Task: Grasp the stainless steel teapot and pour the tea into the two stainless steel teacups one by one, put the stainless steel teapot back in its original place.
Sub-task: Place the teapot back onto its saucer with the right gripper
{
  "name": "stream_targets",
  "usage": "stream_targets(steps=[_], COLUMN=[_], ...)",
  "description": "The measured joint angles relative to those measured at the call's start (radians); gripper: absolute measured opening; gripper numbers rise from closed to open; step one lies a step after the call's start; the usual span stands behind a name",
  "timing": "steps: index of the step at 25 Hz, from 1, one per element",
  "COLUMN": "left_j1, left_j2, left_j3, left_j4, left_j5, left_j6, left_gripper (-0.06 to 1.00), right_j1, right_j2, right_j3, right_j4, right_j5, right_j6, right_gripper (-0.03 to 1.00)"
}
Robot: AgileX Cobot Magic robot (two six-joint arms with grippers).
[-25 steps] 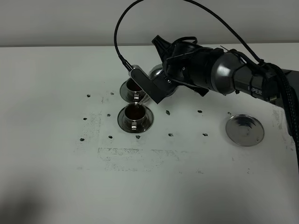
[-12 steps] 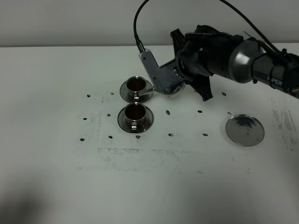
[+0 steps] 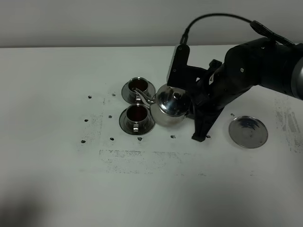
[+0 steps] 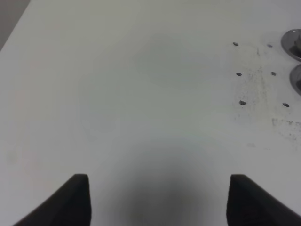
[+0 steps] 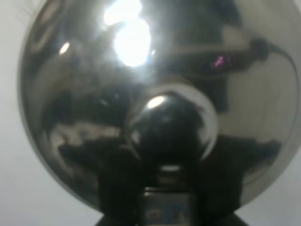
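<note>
The stainless steel teapot (image 3: pixel 169 105) stands upright just right of the two stainless steel teacups, its thin spout (image 3: pixel 142 94) pointing at them. My right gripper (image 3: pixel 191 109) is shut on its handle side. In the right wrist view the teapot's lid and knob (image 5: pixel 171 120) fill the picture, with the gripper (image 5: pixel 167 202) at the handle. The far teacup (image 3: pixel 138 86) and the near teacup (image 3: pixel 137 115) each sit on a saucer and hold dark tea. The plain round steel plate (image 3: pixel 248 132) lies bare to the right. My left gripper (image 4: pixel 160 202) is open and empty over bare table.
Small dark marks dot the white table (image 3: pixel 57 156) around the cups. The saucer rims (image 4: pixel 294 42) show at the edge of the left wrist view. The right arm's black links and cable reach over the table's back right.
The teapot has turned from a tilted pouring pose over the cups to upright and has come down and to the right of them. The right arm has swung right with it.
</note>
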Motion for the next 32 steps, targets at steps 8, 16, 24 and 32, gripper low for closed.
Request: stream_targets(steps=[8,16,24,32], left_j1=[0.0,0.0,0.0,0.0], left_j2=[0.0,0.0,0.0,0.0], left_j3=[0.0,0.0,0.0,0.0], left_j4=[0.0,0.0,0.0,0.0], left_j5=[0.0,0.0,0.0,0.0], left_j6=[0.0,0.0,0.0,0.0], left_gripper=[0.59,0.59,0.59,0.59], right_j1=[0.001,0.039,0.064,0.046], right_j2=[0.016,0.085,0.113,0.071], right_j3=[0.02,0.024,0.024,0.024], right_j4=[-0.018,-0.108,-0.147,-0.187], right_j5=[0.046,0.073,0.049,0.12], right_j6=[0.553,0.698,0.728,0.747], right_gripper=[0.2,0.2,0.2,0.2])
